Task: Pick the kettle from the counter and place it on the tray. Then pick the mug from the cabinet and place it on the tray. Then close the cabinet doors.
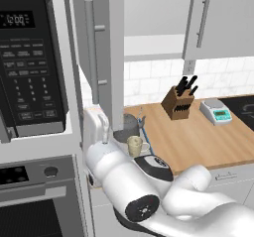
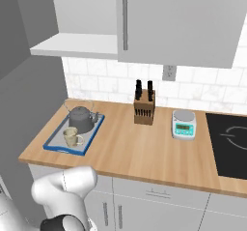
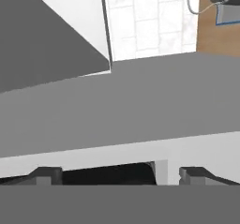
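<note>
Two of three steps look done: kettle [image 2: 80, 119] and mug [image 2: 72, 137] both on the tray [image 2: 52, 147] at the tabletop's [image 2: 144, 148] left end. Left: shutting the cabinet doors [image 1: 97, 52], judged next. Tool [image 3: 120, 175] spread wide, clamped on nothing, close against a grey panel. Open door hangs above the tray, bar handle [image 1: 91, 52] vertical; hard to tell which side of the panel faces the tool.
</note>
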